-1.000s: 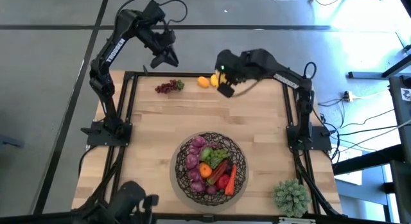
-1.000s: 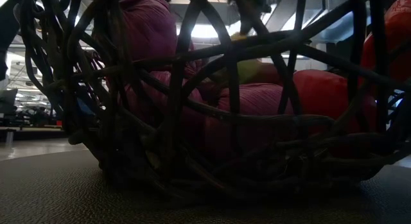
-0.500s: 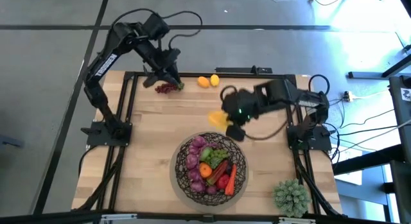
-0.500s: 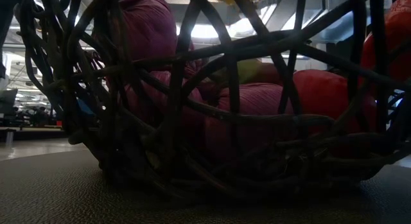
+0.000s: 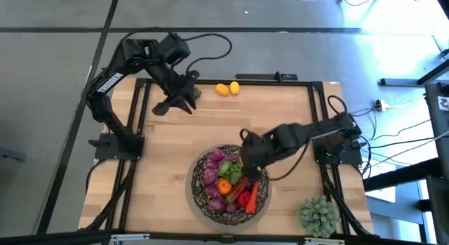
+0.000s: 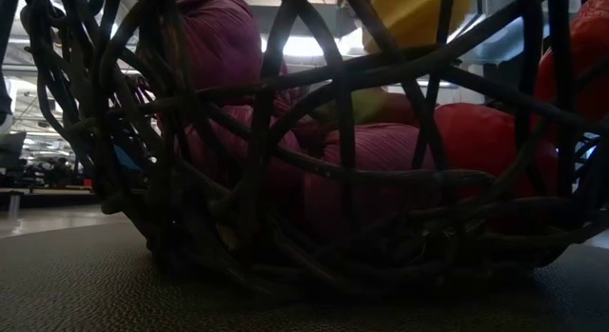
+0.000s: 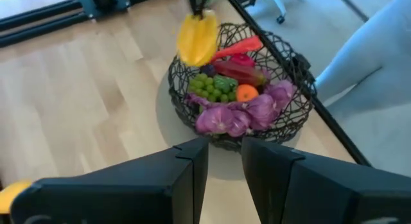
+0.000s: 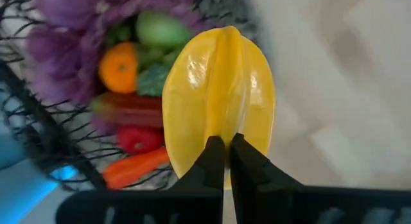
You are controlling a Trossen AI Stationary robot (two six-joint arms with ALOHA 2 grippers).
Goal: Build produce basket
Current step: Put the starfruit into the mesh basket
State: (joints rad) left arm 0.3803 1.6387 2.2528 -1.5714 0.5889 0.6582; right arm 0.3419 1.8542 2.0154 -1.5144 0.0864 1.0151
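Right wrist view: the right gripper (image 8: 225, 153) is pinching the yellow fruit (image 8: 218, 89) by its edge over the basket (image 8: 38, 128), risking slippage.

The desk (image 5: 189, 143) is pale wood, laid in long planks with a smooth, satin face. On it the basket (image 7: 292, 105) is dark woven wire, matt and open-meshed. The yellow ridged fruit (image 8: 218, 105) above the basket looks like smooth glossy plastic with bright highlights along its ribs. Inside the basket, the purple pieces (image 6: 214, 32) have a finely ribbed, dull surface; the orange (image 7: 246, 93) and the carrot (image 8: 131, 167) look like smooth plastic. The right gripper's fingers (image 8: 207, 161) are matt black. Beside the basket, the pale green plant (image 5: 319, 215) looks rough and spiky.
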